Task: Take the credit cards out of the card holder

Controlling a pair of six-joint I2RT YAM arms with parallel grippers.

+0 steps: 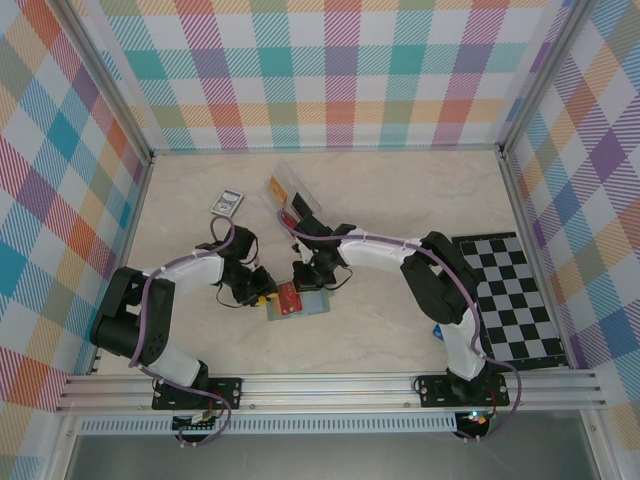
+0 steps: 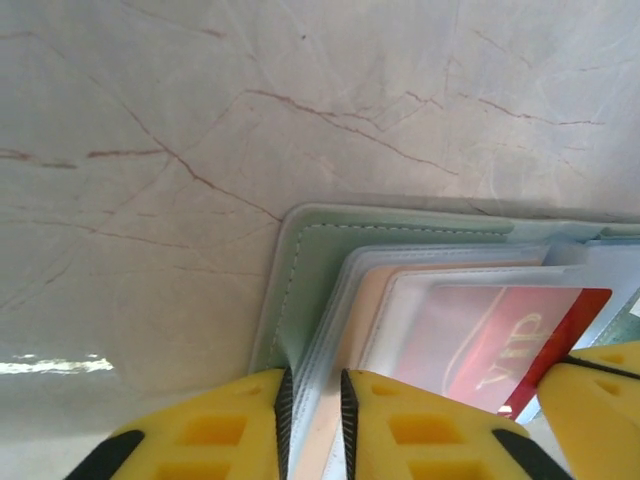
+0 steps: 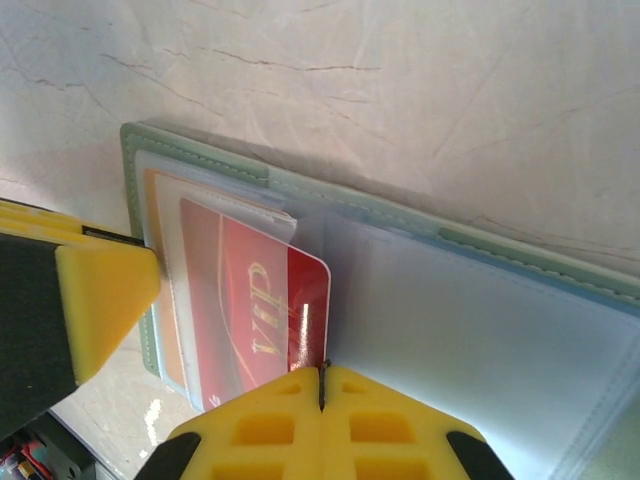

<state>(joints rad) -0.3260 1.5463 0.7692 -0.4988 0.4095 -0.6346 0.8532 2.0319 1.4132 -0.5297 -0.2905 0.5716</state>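
Holding the open card holder (image 3: 500,330) flat on the tabletop (image 3: 450,80), with the left gripper (image 2: 315,400) nipped onto its clear sleeve edge, the right gripper (image 3: 322,385), closed on the red card (image 3: 260,300), should draw straight along the pocket without twisting.

I have both arms folded inward to meet at the card holder (image 1: 315,306), left gripper (image 2: 315,380) nearly closed on its sleeve edge, right gripper (image 3: 322,378) fingers (image 3: 390,425) pinched tight on the red card (image 3: 265,300).
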